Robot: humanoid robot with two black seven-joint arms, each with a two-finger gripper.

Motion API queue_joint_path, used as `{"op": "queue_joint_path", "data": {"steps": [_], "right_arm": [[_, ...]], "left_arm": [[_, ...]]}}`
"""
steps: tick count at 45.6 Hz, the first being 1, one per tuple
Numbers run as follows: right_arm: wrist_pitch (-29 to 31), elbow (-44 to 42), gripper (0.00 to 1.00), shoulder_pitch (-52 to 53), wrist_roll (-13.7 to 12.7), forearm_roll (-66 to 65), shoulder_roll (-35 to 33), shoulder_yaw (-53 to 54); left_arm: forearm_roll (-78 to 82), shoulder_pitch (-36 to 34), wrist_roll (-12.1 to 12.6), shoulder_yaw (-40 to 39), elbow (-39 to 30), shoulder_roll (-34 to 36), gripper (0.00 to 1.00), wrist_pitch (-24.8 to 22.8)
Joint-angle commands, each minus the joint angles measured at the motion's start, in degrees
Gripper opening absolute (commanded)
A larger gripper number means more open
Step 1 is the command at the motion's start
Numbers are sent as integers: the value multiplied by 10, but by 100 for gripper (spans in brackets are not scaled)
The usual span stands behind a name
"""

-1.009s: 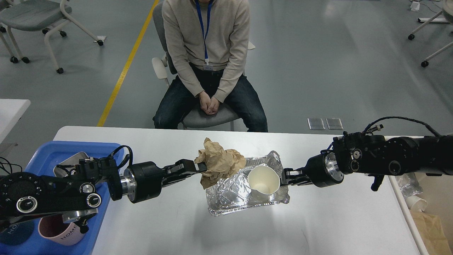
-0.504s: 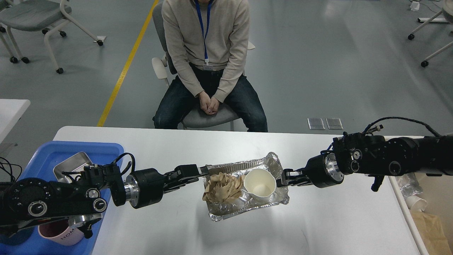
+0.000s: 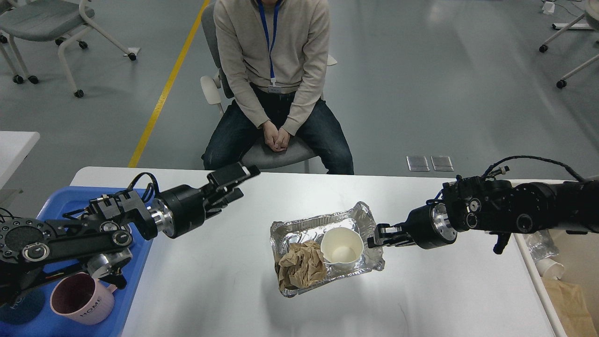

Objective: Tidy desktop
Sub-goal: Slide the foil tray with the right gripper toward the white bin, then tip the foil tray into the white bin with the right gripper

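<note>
A crinkled foil tray (image 3: 318, 219) is held in the air above the middle of the white desktop. Inside the tray lie a crumpled brown paper (image 3: 302, 264) on the left and a white paper cup (image 3: 341, 248) on the right. My right gripper (image 3: 376, 237) comes in from the right, shut on the foil tray's right rim. Up and to the left of the tray, my left gripper (image 3: 236, 185) hangs above the desktop, open and empty.
A blue tray (image 3: 70, 199) at the left edge holds a pink mug (image 3: 79, 297). Off the table's right edge, a beige bin (image 3: 571, 281) holds trash. A person (image 3: 276, 70) sits just behind the far edge.
My left gripper let go of the brown paper, which dropped into the foil tray. The gripper then pulled back up and to the left. My right gripper stayed on the tray's rim.
</note>
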Motion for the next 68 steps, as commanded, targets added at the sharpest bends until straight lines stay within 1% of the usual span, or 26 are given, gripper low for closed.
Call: {"op": "queue_joint_path", "data": {"steps": [1,6,9,12,16,25,30,38,42,54,68], "right_arm": [[1,-13,0,-7,2,1,-10,-1],[1,-19,0,-19,5,1,-31,0],[1,-20,0,-22,5,1,-50,1],[1,-20,0,-24,5,1,-70,1],[1,-22,0,-28,5,1,-99,2],[3,-25,0,-42,5,2,-175,3],[3,-28,0,-52,5,2,-204,3],[4,-60,0,-64,5,12,-245,11],[3,-67,0,-71,5,45,-269,14],[4,-105,0,-99,8,133,-318,14],[12,-168,0,-167,9,245,-336,15]], "left_arm": [[-23,84,-3,-130,41,-7,92,1],[-29,167,-2,-245,74,-32,92,0],[-29,200,3,-300,88,-40,92,0],[-29,224,3,-337,96,-43,92,-1],[-29,244,3,-363,107,-43,92,-4],[-29,263,4,-368,117,-45,93,-8],[-29,269,1,-368,120,-55,94,-8],[-29,284,0,-369,127,-60,95,-8],[-29,290,0,-370,127,-60,96,-8],[-29,307,-2,-370,128,-75,96,-8],[-29,326,-3,-370,131,-77,96,-8]]}}
